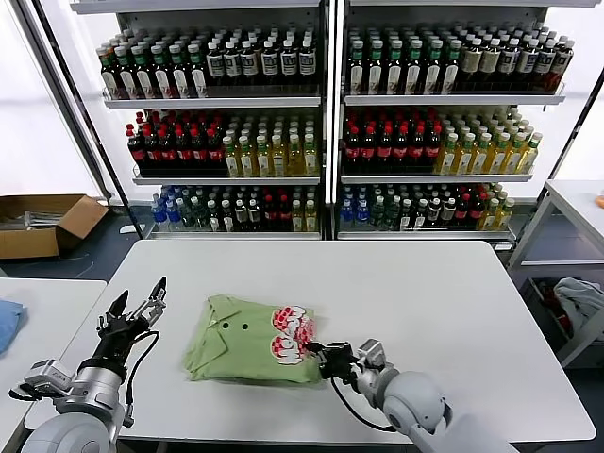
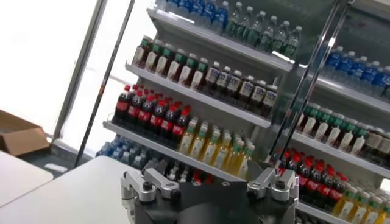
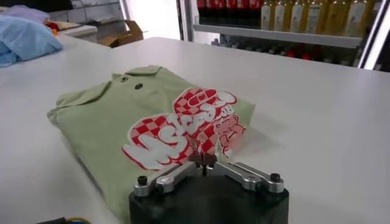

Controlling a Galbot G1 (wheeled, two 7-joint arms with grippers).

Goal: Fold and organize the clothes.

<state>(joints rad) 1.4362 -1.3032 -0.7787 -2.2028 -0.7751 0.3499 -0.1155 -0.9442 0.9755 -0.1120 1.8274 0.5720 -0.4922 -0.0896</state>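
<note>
A folded green polo shirt [image 1: 250,340] lies on the white table [image 1: 425,311], print side up, toward the near edge and left of its middle. The right gripper [image 1: 319,356] sits at the shirt's right edge, its fingers pressed together on the fabric beside the red-and-white print [image 3: 183,128]. The left gripper [image 1: 140,298] hovers just left of the shirt near the table's left edge, fingers spread and holding nothing.
</note>
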